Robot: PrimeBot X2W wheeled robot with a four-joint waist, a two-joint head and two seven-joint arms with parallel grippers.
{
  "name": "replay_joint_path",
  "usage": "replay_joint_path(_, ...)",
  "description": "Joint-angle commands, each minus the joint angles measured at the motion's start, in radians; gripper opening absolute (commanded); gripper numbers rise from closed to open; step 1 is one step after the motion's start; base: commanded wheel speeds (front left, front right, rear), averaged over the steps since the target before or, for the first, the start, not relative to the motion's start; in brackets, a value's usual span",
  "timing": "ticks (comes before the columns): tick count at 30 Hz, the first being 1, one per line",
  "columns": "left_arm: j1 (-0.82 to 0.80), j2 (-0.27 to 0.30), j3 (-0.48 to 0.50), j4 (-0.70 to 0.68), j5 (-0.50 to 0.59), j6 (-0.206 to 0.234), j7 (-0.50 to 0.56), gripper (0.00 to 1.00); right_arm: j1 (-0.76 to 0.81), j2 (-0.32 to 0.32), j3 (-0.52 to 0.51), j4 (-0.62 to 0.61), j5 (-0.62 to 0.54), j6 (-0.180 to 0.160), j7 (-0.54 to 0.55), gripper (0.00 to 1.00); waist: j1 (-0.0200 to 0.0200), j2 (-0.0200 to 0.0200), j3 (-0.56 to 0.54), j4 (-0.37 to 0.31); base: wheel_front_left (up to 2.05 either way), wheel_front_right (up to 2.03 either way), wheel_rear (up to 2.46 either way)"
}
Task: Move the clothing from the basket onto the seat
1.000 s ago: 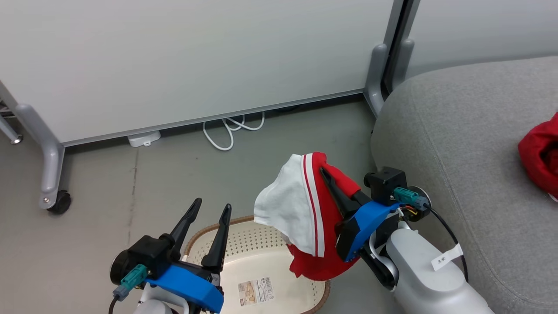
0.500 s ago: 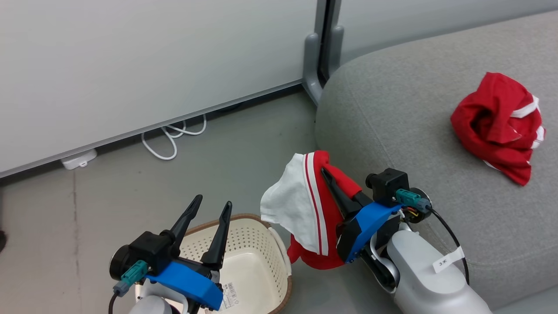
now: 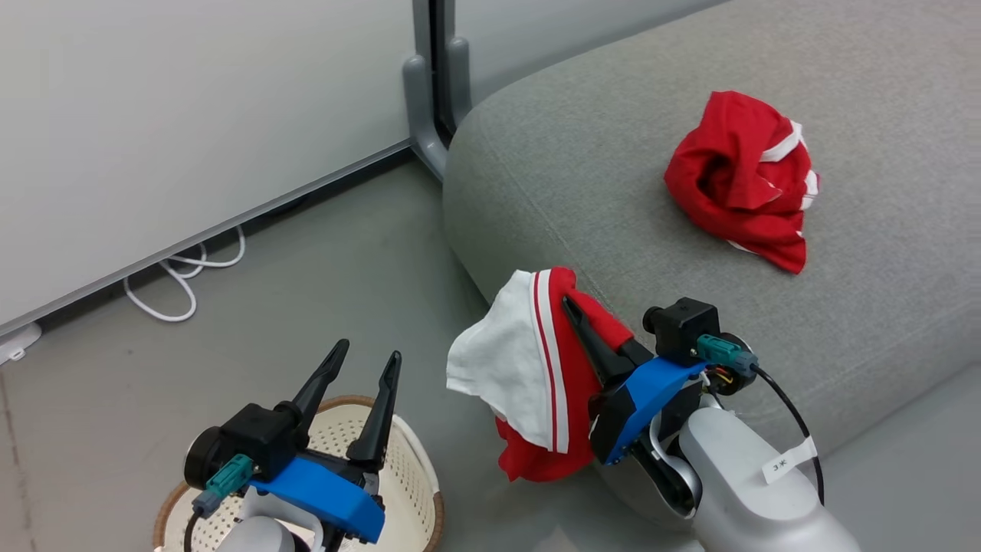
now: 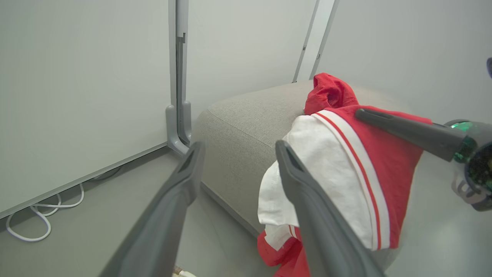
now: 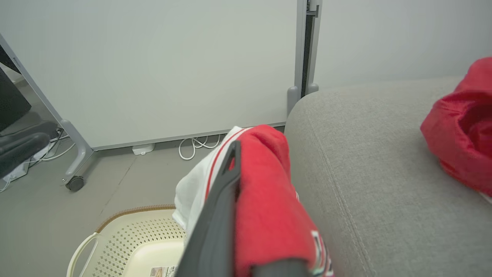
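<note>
My right gripper (image 3: 571, 303) is shut on a red garment with white trim (image 3: 536, 368), which hangs draped over its fingers in the air by the front corner of the grey seat (image 3: 613, 192). In the right wrist view the red cloth (image 5: 265, 200) covers one finger. A second red garment (image 3: 739, 180) lies crumpled on the seat, further back. My left gripper (image 3: 368, 351) is open and holds nothing, above the cream basket (image 3: 414, 491) on the floor at lower left. The left wrist view shows the held garment (image 4: 346, 173) just right of my open fingers.
White partition panels on grey legs (image 3: 429, 115) stand behind the seat's corner. A white cable (image 3: 180, 280) loops on the grey floor by the panel's base. A castor wheel (image 5: 75, 184) of the panel's stand sits on the floor at the left of the right wrist view.
The head camera has swung right, so the seat and the garment on it have come further into view and the basket has slid to the lower left. Both grippers have swung round with it.
</note>
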Motion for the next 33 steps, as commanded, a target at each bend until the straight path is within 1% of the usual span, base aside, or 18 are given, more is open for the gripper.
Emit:
replay_joint_path(1, -0.011, 0.006, 0.001, 0.000, 0.002, -0.003, -0.005, 1.00, 0.015, 0.000, 0.002, -0.007, 0.005, 0.000, -0.005, 0.00, 0.0000, 0.0000, 0.002, -0.043, 0.00, 0.00, 0.00)
replay_joint_path(8, -0.014, 0.010, -0.003, 0.000, 0.003, -0.003, -0.005, 1.00, 0.020, 0.000, -0.004, -0.009, 0.003, 0.000, -0.005, 0.00, 0.0000, 0.0000, 0.006, -0.094, 0.00, 0.00, 0.00)
replay_joint_path(10, -0.018, 0.009, -0.012, 0.003, 0.002, -0.003, -0.005, 1.00, 0.026, 0.000, -0.016, -0.010, -0.001, 0.000, -0.005, 0.00, 0.0000, 0.0000, 0.008, -0.098, 0.00, 0.00, 0.00)
replay_joint_path(17, -0.034, 0.015, -0.031, 0.011, -0.009, -0.003, -0.005, 1.00, 0.036, 0.000, -0.040, -0.019, -0.010, 0.000, -0.005, 0.00, 0.0000, 0.0000, 0.011, -0.099, 0.00, 0.00, 0.00)
replay_joint_path(26, -0.030, 0.000, -0.018, 0.011, -0.002, -0.003, -0.005, 1.00, 0.038, 0.000, -0.039, -0.022, -0.007, 0.000, -0.005, 0.00, 0.0000, 0.0000, 0.011, -0.088, 0.00, 0.00, 0.00)
replay_joint_path(29, -0.038, 0.004, -0.016, 0.010, 0.000, -0.003, -0.005, 1.00, 0.018, 0.000, -0.045, -0.019, -0.004, 0.000, -0.005, 0.00, 0.0000, 0.0000, 0.020, -0.084, 0.00, 0.00, 0.00)
replay_joint_path(33, -0.040, 0.011, -0.012, 0.004, 0.007, -0.003, -0.005, 1.00, -0.048, 0.000, -0.075, -0.018, -0.011, 0.000, -0.006, 0.00, 0.0000, 0.0000, 0.044, -0.082, 0.00, 0.00, 0.00)
